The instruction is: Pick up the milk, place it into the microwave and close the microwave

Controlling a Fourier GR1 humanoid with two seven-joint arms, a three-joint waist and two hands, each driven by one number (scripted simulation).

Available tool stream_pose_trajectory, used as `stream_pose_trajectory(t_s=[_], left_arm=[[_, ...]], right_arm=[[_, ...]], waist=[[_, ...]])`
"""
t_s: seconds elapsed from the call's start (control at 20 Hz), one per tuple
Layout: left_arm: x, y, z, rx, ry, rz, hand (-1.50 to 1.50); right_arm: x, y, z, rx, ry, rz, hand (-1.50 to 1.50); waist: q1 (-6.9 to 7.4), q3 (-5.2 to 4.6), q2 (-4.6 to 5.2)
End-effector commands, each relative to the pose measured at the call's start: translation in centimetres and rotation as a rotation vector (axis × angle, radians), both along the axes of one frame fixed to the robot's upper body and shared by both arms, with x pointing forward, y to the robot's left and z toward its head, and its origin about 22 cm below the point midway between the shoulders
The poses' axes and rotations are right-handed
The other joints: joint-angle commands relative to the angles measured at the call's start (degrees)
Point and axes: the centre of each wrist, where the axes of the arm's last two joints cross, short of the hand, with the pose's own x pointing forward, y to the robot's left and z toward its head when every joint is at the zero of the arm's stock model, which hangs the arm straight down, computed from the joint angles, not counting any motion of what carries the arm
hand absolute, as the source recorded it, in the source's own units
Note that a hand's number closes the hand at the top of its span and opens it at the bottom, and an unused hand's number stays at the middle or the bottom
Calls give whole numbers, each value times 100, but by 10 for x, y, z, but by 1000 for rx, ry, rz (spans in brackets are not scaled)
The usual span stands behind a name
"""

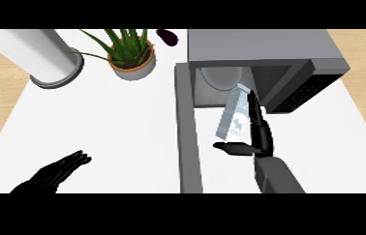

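Note:
The milk carton (235,115), white and pale blue, hangs tilted just in front of the microwave's open mouth, its top leaning toward the cavity. My right hand (259,135) holds it, with fingers running up its right side and the thumb hooked under its lower end. The grey microwave (257,45) stands at the back right with a round white plate inside. Its open door (189,132) shows edge-on, stretching toward me left of the carton. My left hand (50,177) rests open at the lower left, far from the carton.
A white cylinder on a grey base (50,57) stands at the back left. A potted green plant (132,55) sits beside it, and a dark purple object (166,36) lies behind the plant near the microwave. The white counter (107,127) spreads left of the door.

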Motion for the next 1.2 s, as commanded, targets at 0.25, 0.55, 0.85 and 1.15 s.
stream_pose_trajectory(t_s=[0.25, 0.55, 0.85, 1.15], left_arm=[[34, -40, 4, 96, -7, -93, 150], [69, -65, 18, 188, -29, -139, 150], [94, -140, -4, 276, -66, -227, 150], [117, -189, -9, 341, -152, -294, 150]], right_arm=[[-71, -51, 20, 112, -34, 13, 150], [-97, -64, 62, 166, -57, -51, -150], [-113, -99, 76, 134, -67, -95, -150], [-122, -125, 89, 56, -81, -87, -150]], waist=[[-24, 19, 55], [65, 24, 84], [68, 25, 98], [76, 26, 101]])
